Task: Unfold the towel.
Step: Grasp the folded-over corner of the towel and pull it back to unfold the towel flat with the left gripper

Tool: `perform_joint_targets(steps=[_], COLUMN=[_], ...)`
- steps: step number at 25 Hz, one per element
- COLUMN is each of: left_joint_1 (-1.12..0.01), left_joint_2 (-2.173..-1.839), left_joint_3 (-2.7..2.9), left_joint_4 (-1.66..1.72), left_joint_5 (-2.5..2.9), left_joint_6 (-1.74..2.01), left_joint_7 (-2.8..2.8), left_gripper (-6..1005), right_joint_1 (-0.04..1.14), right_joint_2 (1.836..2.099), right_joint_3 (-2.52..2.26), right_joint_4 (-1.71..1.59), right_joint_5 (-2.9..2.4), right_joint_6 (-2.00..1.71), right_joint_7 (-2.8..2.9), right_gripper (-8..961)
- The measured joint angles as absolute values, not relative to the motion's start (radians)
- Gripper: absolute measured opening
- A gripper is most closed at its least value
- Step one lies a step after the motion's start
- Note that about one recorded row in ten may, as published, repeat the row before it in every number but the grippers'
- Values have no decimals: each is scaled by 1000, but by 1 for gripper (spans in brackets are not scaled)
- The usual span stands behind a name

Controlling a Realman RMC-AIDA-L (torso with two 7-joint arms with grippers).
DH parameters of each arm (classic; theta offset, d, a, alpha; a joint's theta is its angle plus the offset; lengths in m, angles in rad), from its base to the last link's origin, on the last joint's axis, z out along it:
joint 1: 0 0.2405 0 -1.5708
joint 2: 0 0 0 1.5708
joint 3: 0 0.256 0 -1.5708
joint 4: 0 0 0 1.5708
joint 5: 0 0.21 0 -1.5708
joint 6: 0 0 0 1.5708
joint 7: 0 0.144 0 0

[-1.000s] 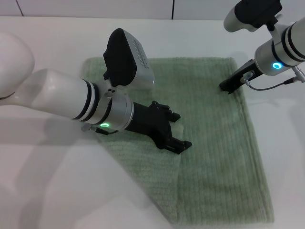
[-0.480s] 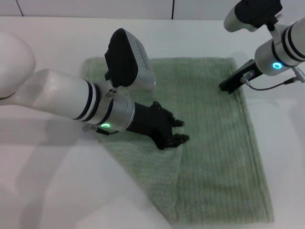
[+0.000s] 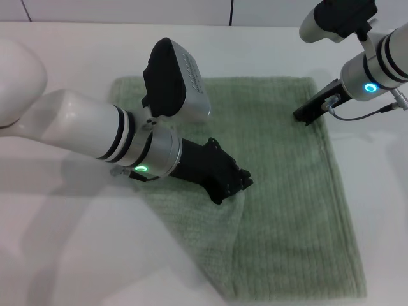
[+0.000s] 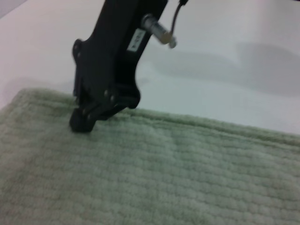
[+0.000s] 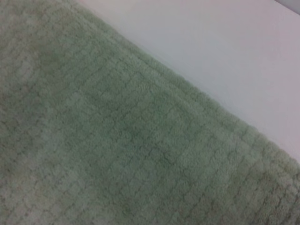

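While the left gripper (image 3: 237, 183) is closing on the folded flap's corner near the middle of the towel (image 3: 287, 191), right gripper (image 3: 305, 115) pins its far-right corner (fingers' state unclear), so flap peels leftward, I'd judge.

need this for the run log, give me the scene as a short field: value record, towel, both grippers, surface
towel: sage green, spread on the table, one flap folded over on the robot's left part
left gripper: closing on the towel at the folded flap's edge, near the cloth's middle
right gripper: tip down on the towel's far right corner, pressing at the edge
table: white, plain
task state: towel not yet fully unfolded
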State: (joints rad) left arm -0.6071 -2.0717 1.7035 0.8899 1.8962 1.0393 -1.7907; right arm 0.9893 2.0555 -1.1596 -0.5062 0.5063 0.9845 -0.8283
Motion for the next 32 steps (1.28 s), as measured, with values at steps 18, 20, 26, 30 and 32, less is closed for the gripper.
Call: perform_joint_targets(steps=[18,20,26,30,32], left_joint_1=[-595,-592,-590,-590,-590], left_joint_2=[-2061,-2061,-2062,-2062,-2062], left_joint_3=[1538,1524,1507,1507,1491], left_joint_4=[1039,1063,1127,1151,1181], left_joint_5=[2022,2032,2096,2119,2154], left_joint_6=[1311,1345,1416,1439,1482], left_joint_7=[-1872,-1879,-1934,-1958,-1983], left_gripper=[47,46,46,46,46], right_joint_1=[989,989,992,993,994], right_joint_2=[2056,2057,2057,2057,2057], right_joint_3=[-1164,-1164,-1164,-1164,-1165], right_joint_4=[-506,-506,-506,-506,-506], right_joint_5=[504,503,503,502,501], right_joint_6=[981,981,981,981,981], right_joint_7=[-828,-828,-828,-828,-829], right_gripper=[2,2,3,3,4])
